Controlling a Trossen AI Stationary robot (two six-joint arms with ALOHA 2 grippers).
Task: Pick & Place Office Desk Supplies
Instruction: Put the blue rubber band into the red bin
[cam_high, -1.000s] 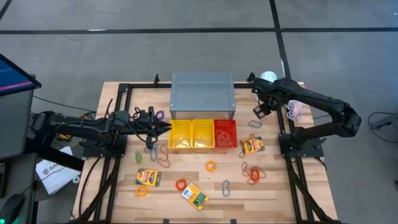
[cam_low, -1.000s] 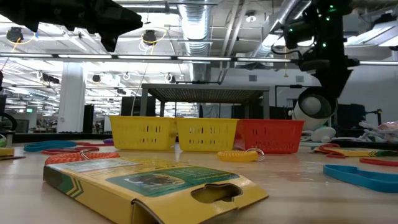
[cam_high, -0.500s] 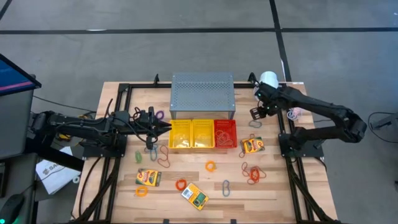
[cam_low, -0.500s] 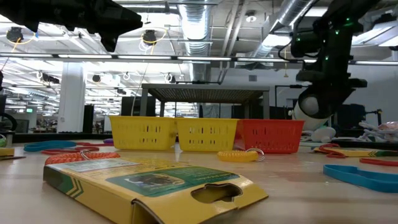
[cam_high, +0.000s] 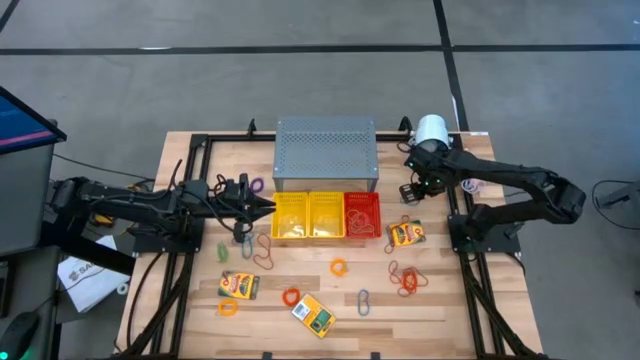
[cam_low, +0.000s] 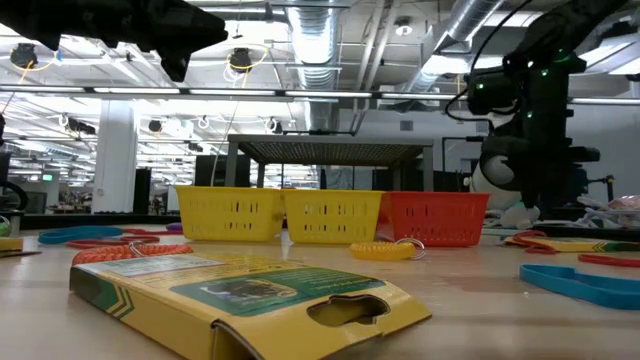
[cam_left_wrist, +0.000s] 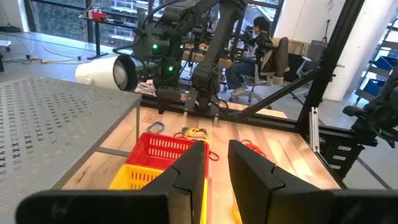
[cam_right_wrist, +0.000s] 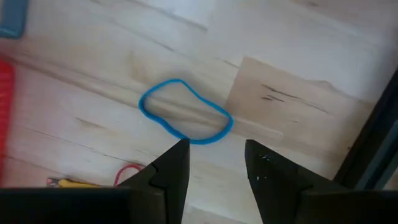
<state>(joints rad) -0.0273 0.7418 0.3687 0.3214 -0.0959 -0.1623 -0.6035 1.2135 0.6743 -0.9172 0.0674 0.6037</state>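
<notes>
One thin blue band loop (cam_right_wrist: 185, 112) lies flat on the pale wooden table (cam_high: 440, 300), just right of the red plastic mesh basket (cam_high: 362, 214) and beyond a yellow-and-green card box (cam_high: 405, 234). We judge this loop to be the present target.

The right gripper (cam_right_wrist: 216, 163) hangs directly above it, jaws parted and empty; the loop's near edge sits just ahead of the fingertips.

We identify these risks:

- The loop is thin and lies flush with the wood. A shallow descent would let the jaws close on air; too deep a descent would drive the fingertips into the table.
- The jaw gap looks narrower than the loop. If both fingers land outside or inside the band, we expect it to be pushed aside rather than pinched.
- A soft band may cling to one finger on release and miss its basket.
- The black frame rail (cam_right_wrist: 373, 143) and the red basket wall both stand near, so a sideways correction could strike either.

The left gripper (cam_left_wrist: 216, 163) waits over the yellow plastic mesh basket (cam_high: 290, 215), jaws slightly apart and holding nothing.
</notes>
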